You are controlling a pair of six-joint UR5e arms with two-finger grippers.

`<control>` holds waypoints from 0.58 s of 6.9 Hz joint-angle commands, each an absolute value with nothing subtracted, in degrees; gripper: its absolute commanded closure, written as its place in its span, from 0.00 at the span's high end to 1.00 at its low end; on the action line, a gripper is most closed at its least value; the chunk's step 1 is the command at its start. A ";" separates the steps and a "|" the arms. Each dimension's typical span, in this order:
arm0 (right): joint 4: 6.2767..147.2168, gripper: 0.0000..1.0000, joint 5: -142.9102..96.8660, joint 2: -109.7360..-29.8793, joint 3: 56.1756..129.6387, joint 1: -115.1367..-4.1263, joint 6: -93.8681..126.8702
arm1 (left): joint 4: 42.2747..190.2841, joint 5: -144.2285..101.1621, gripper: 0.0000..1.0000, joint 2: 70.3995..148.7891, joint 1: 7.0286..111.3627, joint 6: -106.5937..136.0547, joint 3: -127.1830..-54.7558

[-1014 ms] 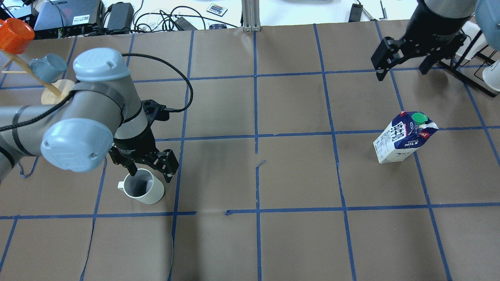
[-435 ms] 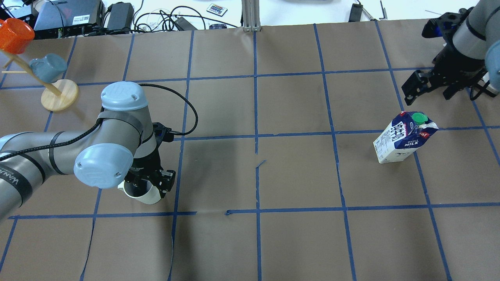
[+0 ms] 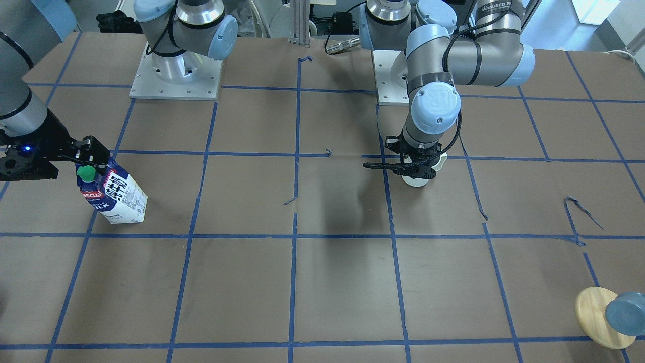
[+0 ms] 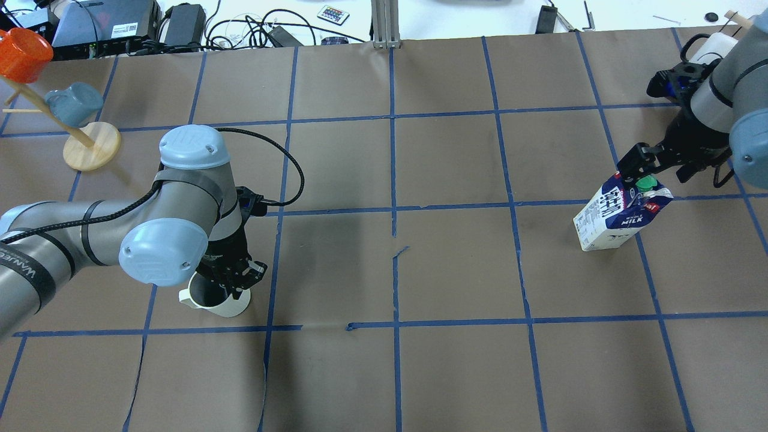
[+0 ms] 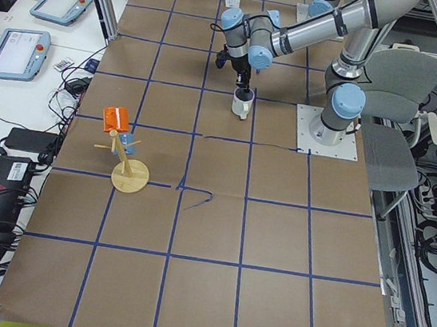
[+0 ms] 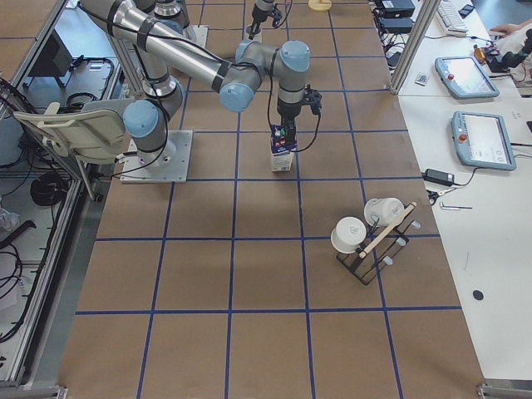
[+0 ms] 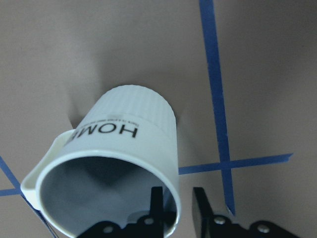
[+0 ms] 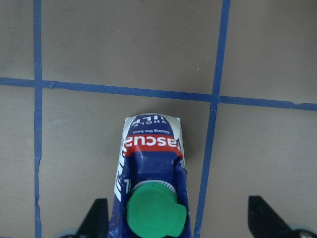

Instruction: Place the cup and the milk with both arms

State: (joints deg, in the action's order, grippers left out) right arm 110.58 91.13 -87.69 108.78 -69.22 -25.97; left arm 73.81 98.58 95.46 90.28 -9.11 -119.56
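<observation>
Far L of table [image 4: 456, 264] (brown paper, blue tape grid): wooden peg stand [image 4: 91, 146] w/ an orange cup [image 4: 23, 54] and a blue cup [image 4: 73, 103] hung on it. Well apart from the work area.

L arm [image 4: 90, 240] reaches in over L half, wrist pointing down at a tilt. L gripper [image 7: 177, 208] sits on the rim of the cup [image 4: 231, 307], one finger inside and one outside, wall between them. Jaws drawn close together. Wrist view shows a sliver of gap at the outer finger, so firm pinch not confirmed; cannot tell. Cup stands upright on the paper, mouth up, handle toward table's L end, "HOME" lettering legible, just beside a tape crossing.

Centre squares: paper only, a few loose tape ends.

R half: the milk [image 4: 621, 213] stands upright on the paper, green cap [image 8: 156, 215] up, well apart from cup. R gripper [image 4: 656, 168] hangs at carton top, fingers spread wide, one each side of the gable, neither touching it. R arm [image 4: 729, 102] enters from the far R edge.

On table's R part: wire rack [image 6: 370, 249] w/ white cups.
</observation>
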 commanded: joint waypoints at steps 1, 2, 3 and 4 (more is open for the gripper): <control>110.13 1.00 91.14 -87.89 109.60 -69.26 -25.75 | 71.55 98.00 0.00 96.84 90.35 -2.42 -114.48; 110.04 1.00 91.49 -87.89 110.21 -69.26 -26.19 | 74.33 95.04 0.00 99.47 90.53 2.67 -108.69; 110.04 1.00 91.32 -87.89 111.00 -69.17 -26.80 | 74.96 90.75 0.00 102.71 91.22 8.55 -102.89; 110.13 0.84 91.32 -87.89 111.09 -69.26 -26.72 | 75.06 88.53 0.00 106.57 93.75 13.66 -97.61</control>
